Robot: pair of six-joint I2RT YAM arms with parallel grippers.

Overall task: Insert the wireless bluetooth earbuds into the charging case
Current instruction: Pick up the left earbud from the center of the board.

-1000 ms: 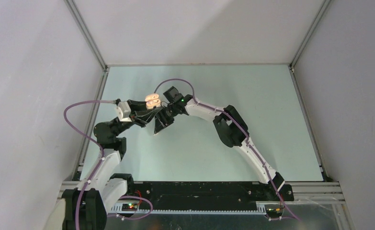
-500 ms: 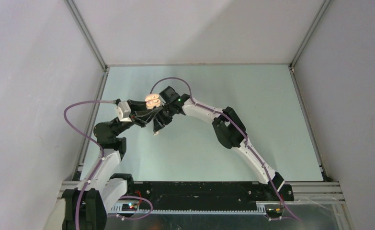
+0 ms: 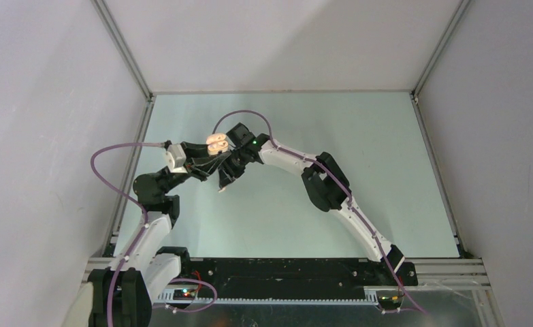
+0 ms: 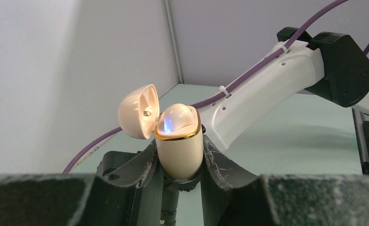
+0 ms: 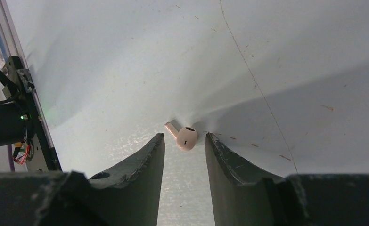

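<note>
On the pale green table (image 5: 126, 56), a small pinkish-cream plastic earbud (image 5: 187, 138) with a short stem lies at 12 o'clock of the right gripper (image 5: 184, 142), level with its fingertips, which stand narrowly parted and empty. The left gripper (image 4: 178, 149) clamps the rounded cream charging case (image 4: 175, 125) upright, its lid (image 4: 137, 111) swung open toward 9 o'clock. The right arm's white link (image 4: 262, 89) crosses behind it. Since a second ago the right wrist has shifted slightly toward 9 o'clock in the top view, while the case has stayed put.

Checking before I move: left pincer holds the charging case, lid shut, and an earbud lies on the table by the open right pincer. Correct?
No, the lid is open, per the left wrist view. The left pincer holds the charging case, and the earbud lies on the table by the open right pincer.
</note>
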